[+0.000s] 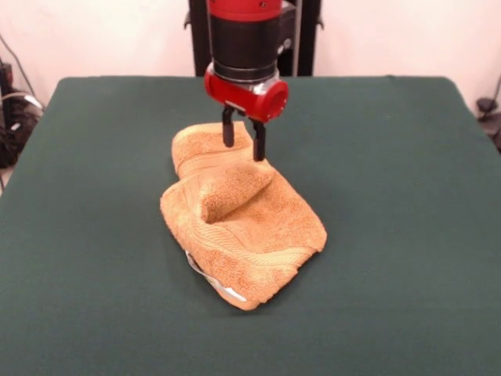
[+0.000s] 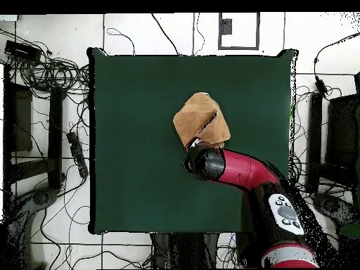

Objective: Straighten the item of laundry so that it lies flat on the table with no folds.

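Spread fully open, the jaws of the single red-and-black gripper (image 1: 243, 141) are hanging just over the far edge of the one small orange-tan terry-cloth towel (image 1: 249, 227), pinching nothing. That towel is lying folded and bunched near the middle of the large dark green felt-topped table (image 1: 407, 235), with broad bare surface stretching out to every table edge.

Green table (image 1: 407, 235) carries a folded towel (image 1: 250, 227)
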`<state>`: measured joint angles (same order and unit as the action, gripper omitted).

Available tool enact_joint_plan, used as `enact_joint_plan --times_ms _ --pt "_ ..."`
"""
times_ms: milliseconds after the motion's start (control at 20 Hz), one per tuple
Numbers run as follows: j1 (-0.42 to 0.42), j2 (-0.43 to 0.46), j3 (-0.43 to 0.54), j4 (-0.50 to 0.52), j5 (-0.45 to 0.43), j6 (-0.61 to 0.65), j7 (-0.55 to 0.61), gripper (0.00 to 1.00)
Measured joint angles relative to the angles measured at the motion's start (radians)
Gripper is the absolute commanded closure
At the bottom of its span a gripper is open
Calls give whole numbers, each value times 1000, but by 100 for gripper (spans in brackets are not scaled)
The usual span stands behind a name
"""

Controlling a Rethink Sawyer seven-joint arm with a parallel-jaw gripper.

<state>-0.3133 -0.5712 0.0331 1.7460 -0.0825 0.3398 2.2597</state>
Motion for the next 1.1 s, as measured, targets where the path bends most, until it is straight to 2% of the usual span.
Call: enact_joint_plan --times_ms 750,1100 --pt "-49 103 59 -1 0 -23 0 0" --pt "-70 123 79 -4 -12 -42 0 0"
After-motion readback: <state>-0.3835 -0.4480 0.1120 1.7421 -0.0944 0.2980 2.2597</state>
